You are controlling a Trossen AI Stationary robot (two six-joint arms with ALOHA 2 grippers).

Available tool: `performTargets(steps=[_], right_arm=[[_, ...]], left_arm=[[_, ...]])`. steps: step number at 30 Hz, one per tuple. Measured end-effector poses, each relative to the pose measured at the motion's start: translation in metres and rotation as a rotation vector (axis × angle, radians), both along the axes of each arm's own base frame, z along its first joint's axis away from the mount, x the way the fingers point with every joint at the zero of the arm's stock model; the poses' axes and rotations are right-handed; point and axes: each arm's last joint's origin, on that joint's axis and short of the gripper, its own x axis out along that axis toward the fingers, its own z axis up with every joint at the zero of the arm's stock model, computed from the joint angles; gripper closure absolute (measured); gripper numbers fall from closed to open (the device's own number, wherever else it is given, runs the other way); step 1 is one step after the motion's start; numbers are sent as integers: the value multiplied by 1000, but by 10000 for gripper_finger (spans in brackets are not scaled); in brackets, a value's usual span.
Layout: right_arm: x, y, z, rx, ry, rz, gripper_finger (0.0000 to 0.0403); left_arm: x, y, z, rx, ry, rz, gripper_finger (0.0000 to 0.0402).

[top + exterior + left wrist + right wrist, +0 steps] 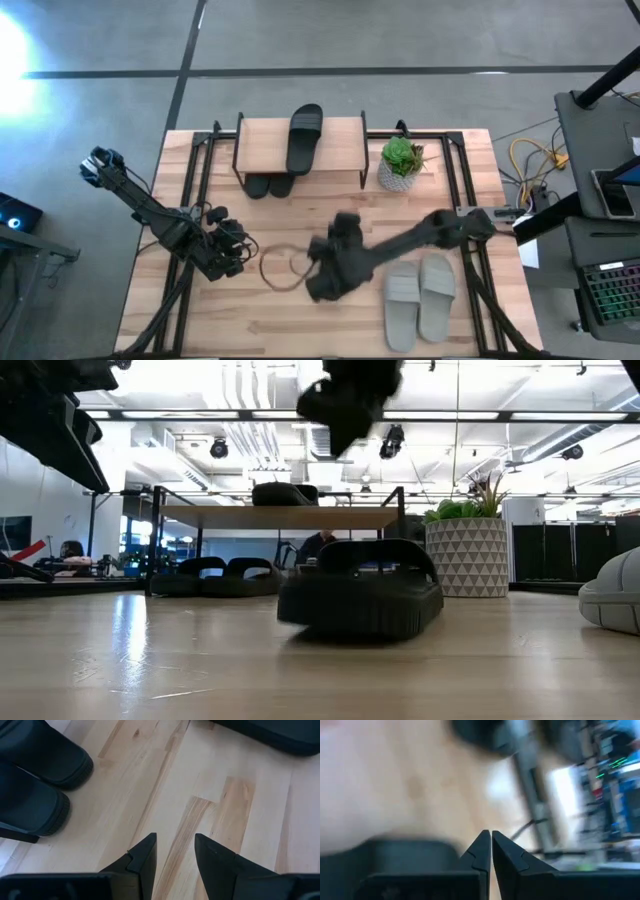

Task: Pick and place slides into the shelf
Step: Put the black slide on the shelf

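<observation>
Slide (304,139) on shelf (345,150) lies front-to-back; right gripper (490,851) pinched empty above bench (300,320), left gripper (175,851) parted.

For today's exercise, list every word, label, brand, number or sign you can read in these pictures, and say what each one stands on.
No readable text in any view.
Black slide on the table: no legible brand.
Black slide on the shelf: no marking shows.
Grey slides: plain.
Plant pot: a triangle pattern only, no words.
Screens and lit keyboard at the table's edge: too small to read.
Right gripper and left gripper: unlabelled.
</observation>
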Motion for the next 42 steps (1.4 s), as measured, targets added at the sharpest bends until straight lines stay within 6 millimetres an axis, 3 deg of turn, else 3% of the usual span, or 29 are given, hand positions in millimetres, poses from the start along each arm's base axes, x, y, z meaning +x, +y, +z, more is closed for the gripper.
performTargets(steps=[4, 8, 10, 12, 17, 20, 23, 30, 37, 42], right_arm=[[-6, -43, 50, -38, -38, -19, 395], [-20, -79, 88, 65, -139, -112, 395], [-25, -81, 96, 123, -184, -135, 395], [-26, -69, 95, 141, -206, -115, 393], [-23, -22, 67, 245, -142, -17, 364], [-25, 3, 44, 255, -94, -11, 326], [-28, 20, 34, 258, -121, -33, 280], [-21, 28, 9, 231, -134, -73, 205], [-11, 36, -41, 162, 25, -47, 195], [-9, 38, -50, 165, -36, -107, 195]], left_arm=[[0, 0, 0, -1, 0, 2, 283], [0, 0, 0, -5, -4, 4, 283], [0, 0, 0, -5, -4, 5, 283], [0, 0, 0, -5, -5, 5, 283], [1, 1, 0, 24, -26, 20, 283], [1, 2, -3, 44, -39, 28, 283], [0, 2, -7, 49, -37, 29, 283], [-2, 3, -29, 37, -44, 29, 283], [-4, 5, -45, 48, -17, 24, 283], [-3, 4, -48, 86, 6, -10, 283]])
